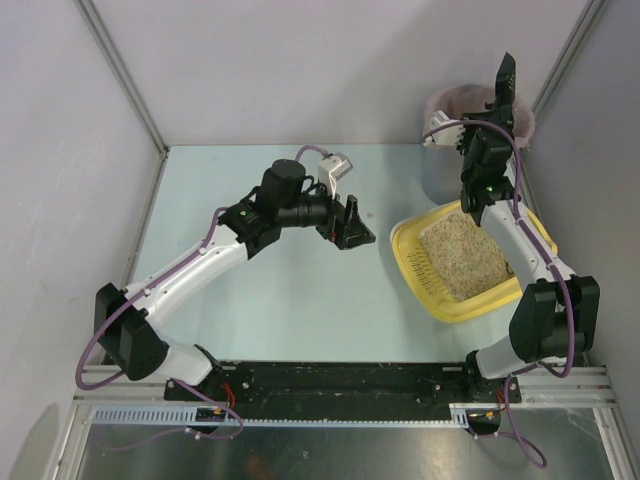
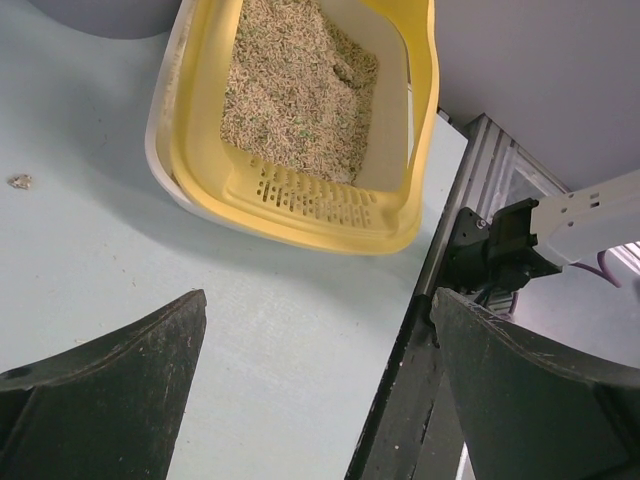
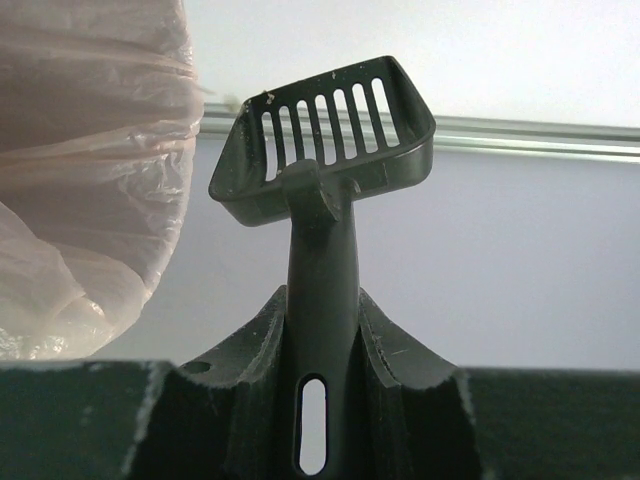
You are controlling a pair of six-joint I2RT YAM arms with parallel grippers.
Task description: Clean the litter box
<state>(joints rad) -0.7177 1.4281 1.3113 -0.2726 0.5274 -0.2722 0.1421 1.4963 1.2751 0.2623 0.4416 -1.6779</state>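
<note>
The yellow litter box (image 1: 420,262) with beige litter sits at the right of the table, and shows in the left wrist view (image 2: 300,205). My right gripper (image 1: 488,150) is shut on the handle of a black slotted scoop (image 3: 322,135). It holds the scoop about level, on its edge, head to the back, above the grey bin with the pink bag liner (image 1: 452,102); the scoop's head (image 1: 505,85) is over the bin. The scoop looks empty. My left gripper (image 1: 352,224) is open and empty above the table, left of the litter box.
The pink bag (image 3: 90,170) fills the left of the right wrist view. A small crumb (image 2: 18,181) lies on the table left of the litter box. Grey walls stand at the back and sides. A black rail (image 1: 340,378) runs along the near edge.
</note>
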